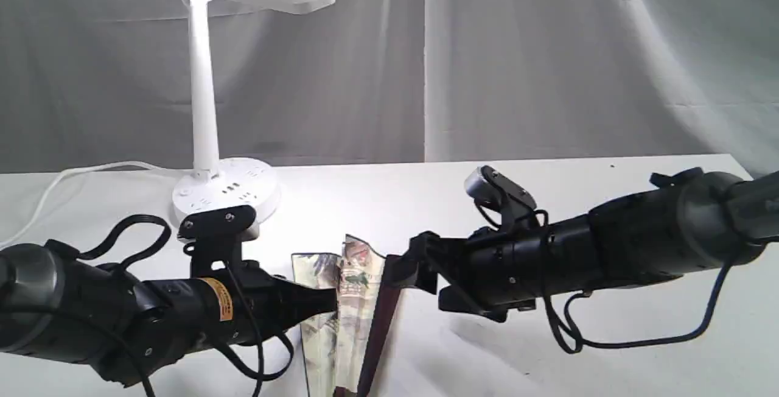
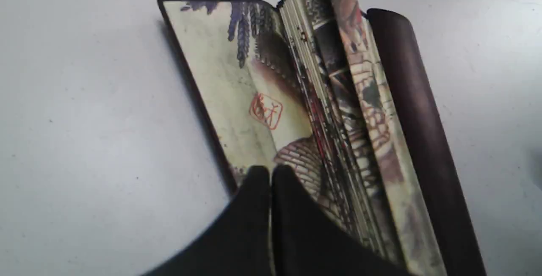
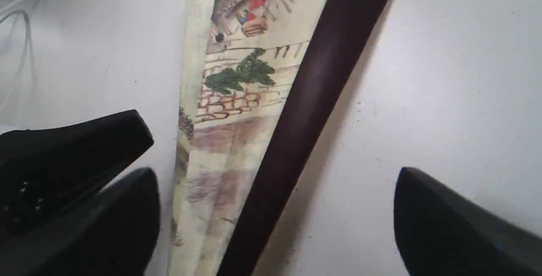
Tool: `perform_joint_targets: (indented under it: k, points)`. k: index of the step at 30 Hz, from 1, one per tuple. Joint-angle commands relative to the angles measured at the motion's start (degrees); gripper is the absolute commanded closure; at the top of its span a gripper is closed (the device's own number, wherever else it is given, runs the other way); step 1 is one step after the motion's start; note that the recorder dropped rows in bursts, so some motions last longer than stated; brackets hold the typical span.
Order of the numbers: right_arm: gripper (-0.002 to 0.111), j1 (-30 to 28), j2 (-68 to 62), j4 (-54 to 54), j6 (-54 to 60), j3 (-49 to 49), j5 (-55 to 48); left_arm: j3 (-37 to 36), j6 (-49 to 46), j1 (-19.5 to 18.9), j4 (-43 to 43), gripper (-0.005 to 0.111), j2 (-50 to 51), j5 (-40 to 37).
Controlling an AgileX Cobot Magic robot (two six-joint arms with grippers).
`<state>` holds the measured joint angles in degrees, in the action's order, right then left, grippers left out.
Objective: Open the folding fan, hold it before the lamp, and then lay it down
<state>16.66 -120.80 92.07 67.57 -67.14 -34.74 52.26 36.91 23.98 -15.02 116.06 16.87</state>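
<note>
The folding fan (image 1: 350, 299) lies on the white table, only slightly spread, with its cream painted leaf (image 2: 237, 81) showing and its pleats bunched beside a dark maroon guard (image 3: 305, 111). My left gripper (image 2: 271, 174) is shut, its tips pressed together over the leaf's outer panel. I cannot tell whether any paper is pinched between them. My right gripper (image 3: 275, 191) is open, one finger on each side of the maroon guard and clear of it. The white lamp (image 1: 204, 111) stands behind the fan at the back left, its flat head above the table.
The lamp's round base (image 1: 226, 193) with sockets sits just behind my left arm. Its white cord (image 1: 61, 181) runs off to the left. The table's back edge (image 1: 548, 159) meets a grey curtain. Bare tabletop (image 1: 639, 348) lies to the right.
</note>
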Motion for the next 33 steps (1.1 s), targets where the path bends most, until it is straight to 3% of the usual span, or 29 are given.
perform_joint_targets:
  k: [1,8,16,26,33]
  points:
    - [0.033,1.75,-1.40,2.14,1.16,-0.26,-0.04,-0.22,0.38,0.04,-0.52,0.107,0.11,0.91]
    - [0.033,3.40,-6.84,4.86,1.50,-3.36,-0.50,-0.22,0.23,-0.07,-0.52,0.107,0.23,0.70]
    - [0.035,3.40,-8.31,7.55,1.36,-3.62,-4.00,-0.22,0.34,-2.80,-0.52,0.107,0.03,-0.57]
    - [0.061,3.40,-8.70,7.88,1.36,-3.62,-5.37,-0.22,0.34,-3.07,-0.52,0.107,0.03,-1.27]
    - [0.062,3.40,-8.70,7.88,1.46,-3.62,-5.60,-0.22,2.49,-2.94,-0.52,0.107,0.03,-1.15]
